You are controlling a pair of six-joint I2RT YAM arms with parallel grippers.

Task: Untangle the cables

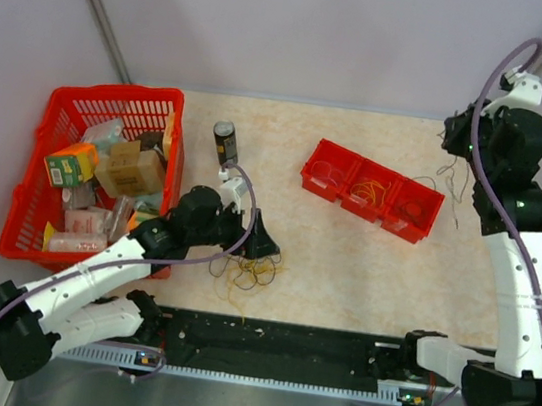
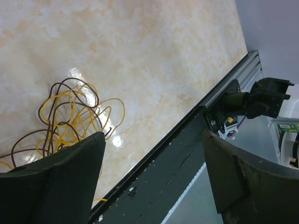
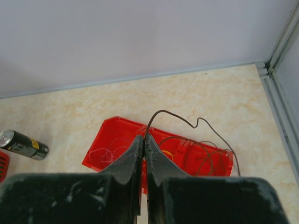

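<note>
Marbled beige counter (image 1: 343,264), lilac walls (image 1: 326,29) behind. Nearest, close to the near edge and left of its middle: yellow and dark brown cables (image 2: 70,116) heaped in overlapping loops, just beyond the black rail (image 1: 271,344). Right over that heap, left gripper (image 2: 152,140), fingers spread wide, holding nothing. Farther out, toward the far edge: red three-compartment tray (image 1: 372,190), pale loops in the left bin, yellow in the middle, dark in the right. Beyond it, high above the far right corner: right gripper (image 3: 144,140), fingers pinched tight on one thin dark brown wire (image 3: 187,122) trailing down by the tray's right end; touching the tray or not, cannot tell.

Likely step in hand: sorting that held strand in with the dark ones. Best done by:
- Moving over the right bin first and lowering well inside the rim before opening, to stop the springy tail from draping over the wall.
- Keeping the left fingers off the heap's centre.
- Choosing a single outer loop next, never a crossing of two colours.
</note>
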